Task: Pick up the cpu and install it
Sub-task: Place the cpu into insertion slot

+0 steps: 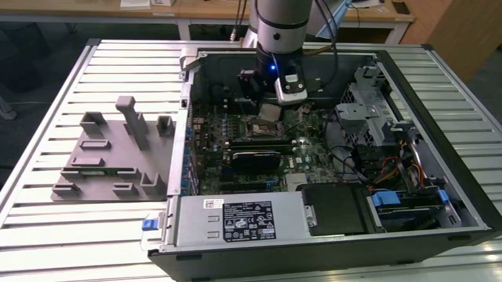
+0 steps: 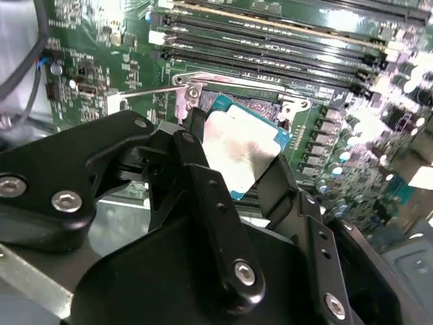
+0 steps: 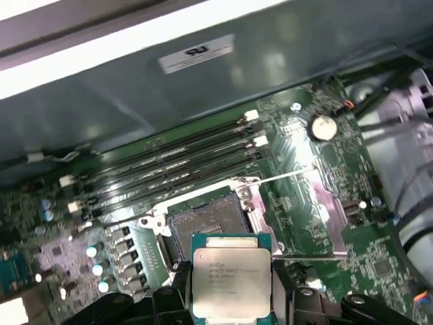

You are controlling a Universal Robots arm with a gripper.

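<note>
1. One cpu (image 3: 233, 279) is pinched by its edges between the fingers of the gripper (image 2: 237, 162). In the exterior view it hangs in the upper middle of the frame, inside the case (image 1: 471, 194).
2. Just under it lies the socket (image 3: 203, 227), its dark centre bare and its metal plate (image 3: 318, 210) lying open to one side, so nothing covers the seat.
3. The chip is apart from the socket, not touching it. In the first wrist view it overlaps the socket's near edge rather than sitting square over it.
4. The step in hand looks like lining the chip up over the socket. Doing that well likely means bringing its edges parallel to the socket frame and its face level with the board (image 1: 310, 155), since the second wrist view suggests a slight tilt.
5. The grip probably wants to be firm but light, on the rim alone.
6. The likely risk is a corner dipping first onto the contacts. The thin lever (image 3: 291, 177) and the memory slots (image 3: 183, 159) stand close by and deserve clearance.
</note>
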